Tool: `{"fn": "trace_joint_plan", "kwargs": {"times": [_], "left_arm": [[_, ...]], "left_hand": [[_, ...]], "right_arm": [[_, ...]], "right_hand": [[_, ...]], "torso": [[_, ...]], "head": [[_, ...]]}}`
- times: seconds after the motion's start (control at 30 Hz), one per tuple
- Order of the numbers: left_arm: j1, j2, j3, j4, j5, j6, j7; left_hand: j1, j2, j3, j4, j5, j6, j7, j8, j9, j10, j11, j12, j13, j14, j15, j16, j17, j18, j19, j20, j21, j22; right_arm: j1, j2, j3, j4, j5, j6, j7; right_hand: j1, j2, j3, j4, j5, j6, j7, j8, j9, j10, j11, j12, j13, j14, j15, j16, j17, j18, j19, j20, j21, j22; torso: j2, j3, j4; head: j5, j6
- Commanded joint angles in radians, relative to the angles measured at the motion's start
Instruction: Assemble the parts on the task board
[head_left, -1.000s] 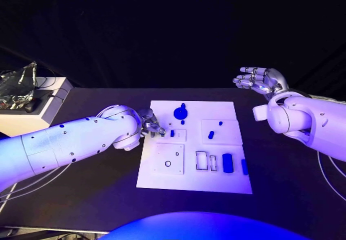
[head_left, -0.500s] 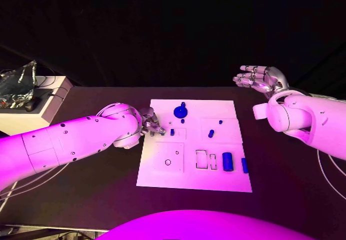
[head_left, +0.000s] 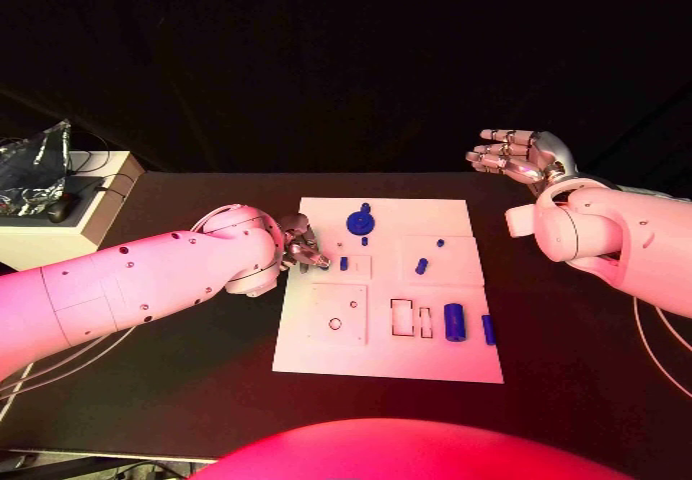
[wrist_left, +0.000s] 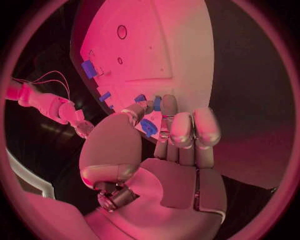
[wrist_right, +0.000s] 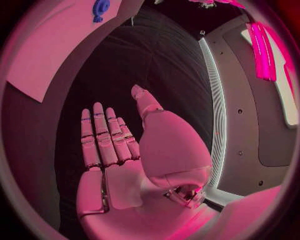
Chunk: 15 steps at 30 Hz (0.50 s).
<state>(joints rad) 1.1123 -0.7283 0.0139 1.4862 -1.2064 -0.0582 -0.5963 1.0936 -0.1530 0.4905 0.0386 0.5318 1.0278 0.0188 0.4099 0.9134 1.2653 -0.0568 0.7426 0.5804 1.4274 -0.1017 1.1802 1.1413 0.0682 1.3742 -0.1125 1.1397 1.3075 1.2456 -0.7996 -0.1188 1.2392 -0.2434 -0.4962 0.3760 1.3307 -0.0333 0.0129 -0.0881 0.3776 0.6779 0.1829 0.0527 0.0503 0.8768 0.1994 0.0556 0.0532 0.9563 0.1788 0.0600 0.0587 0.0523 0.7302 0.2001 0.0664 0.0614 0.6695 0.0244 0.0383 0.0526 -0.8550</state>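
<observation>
Head view first: the board (head_left: 389, 345) sits mid-table, and the left hand (head_left: 302, 249) is parked right at its left edge, about halfway along. Just past the fingertips there's a small blue peg (head_left: 343, 263) on the board beside a square outline. My read is the hand is working with another small blue part at its fingertips, which is why it's crowded in so tight at the edge. Other blue parts lie loose on the board: a round knob piece (head_left: 361, 222) near the far edge, a short pin (head_left: 421, 267) around the middle, and a long bar (head_left: 456, 322) plus a thinner strip (head_left: 489, 330) toward the near right corner. The right hand (head_left: 516, 157) hangs off past the board's far right corner, fingers apart, holding nothing. Looks like it's just staying out of the way.

Left wrist view: the left hand's fingers (wrist_left: 187, 131) are bunched together with the thumb swung in against them, and there's a blue part (wrist_left: 149, 127) right at the thumb and fingertips. Looks pinched, but I can't tell for sure whether it's gripped or just touched. The board (wrist_left: 181, 55) stretches away beyond the fingertips.

Right wrist view: the right hand (wrist_right: 122, 150) is flat and empty, fingers straight, thumb out to the side, against the black curtain. A corner of the board (wrist_right: 56, 45) with the knob piece (wrist_right: 100, 7) shows well off from it.
</observation>
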Motion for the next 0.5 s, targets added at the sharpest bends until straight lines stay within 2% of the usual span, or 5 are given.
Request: {"fn": "trace_joint_plan", "kwargs": {"times": [0.03, 0.2, 0.5], "left_arm": [[-0.002, 0.002, -0.002, 0.005, -0.005, 0.024, 0.011], [-0.002, 0.001, -0.001, 0.007, -0.004, 0.022, 0.014], [-0.002, -0.004, 0.007, 0.013, 0.01, 0.03, 0.014]], "left_hand": [[0.008, 0.002, 0.144, -0.139, 0.003, 0.0, -0.001, 0.003, -0.001, 0.003, -0.004, -0.006, 0.0, 0.002, 0.001, 0.001, 0.001, -0.012, 0.001, 0.002, 0.001, 0.122], [0.009, 0.002, 0.144, -0.136, 0.003, 0.001, -0.001, 0.004, -0.001, 0.004, -0.004, -0.006, 0.001, 0.003, 0.001, 0.002, 0.002, -0.012, 0.001, 0.002, 0.002, 0.122], [0.012, 0.002, 0.145, -0.136, 0.002, 0.0, 0.0, 0.005, -0.001, 0.003, -0.004, -0.006, 0.001, 0.002, 0.001, 0.001, 0.002, -0.012, 0.001, 0.002, 0.002, 0.122]], "right_arm": [[0.0, 0.002, 0.0, -0.004, -0.004, 0.014, 0.012], [0.0, 0.003, 0.0, -0.008, -0.005, 0.015, 0.012], [-0.001, 0.004, 0.0, -0.018, -0.006, 0.02, 0.011]], "right_hand": [[-0.002, -0.004, -0.003, 0.006, 0.005, 0.003, 0.06, -0.005, -0.001, 0.003, 0.0, -0.003, -0.001, 0.005, 0.003, -0.003, -0.001, 0.003, 0.003, -0.002, -0.001, -0.001], [-0.003, -0.004, -0.005, 0.007, 0.005, 0.001, 0.061, -0.005, -0.001, 0.001, 0.0, -0.003, -0.001, 0.0, 0.003, -0.003, -0.001, 0.003, 0.004, -0.002, -0.001, -0.001], [-0.002, -0.004, -0.006, 0.008, 0.005, -0.002, 0.062, -0.005, -0.001, -0.003, 0.001, -0.003, -0.001, -0.003, 0.004, -0.003, -0.001, 0.003, 0.001, -0.001, -0.001, -0.001]], "torso": [[0.0, 0.0002, 0.0002], [0.0, 0.0006, 0.0], [0.0, 0.0008, 0.0]], "head": [[0.001, 0.001], [0.002, 0.0], [0.002, -0.001]]}}
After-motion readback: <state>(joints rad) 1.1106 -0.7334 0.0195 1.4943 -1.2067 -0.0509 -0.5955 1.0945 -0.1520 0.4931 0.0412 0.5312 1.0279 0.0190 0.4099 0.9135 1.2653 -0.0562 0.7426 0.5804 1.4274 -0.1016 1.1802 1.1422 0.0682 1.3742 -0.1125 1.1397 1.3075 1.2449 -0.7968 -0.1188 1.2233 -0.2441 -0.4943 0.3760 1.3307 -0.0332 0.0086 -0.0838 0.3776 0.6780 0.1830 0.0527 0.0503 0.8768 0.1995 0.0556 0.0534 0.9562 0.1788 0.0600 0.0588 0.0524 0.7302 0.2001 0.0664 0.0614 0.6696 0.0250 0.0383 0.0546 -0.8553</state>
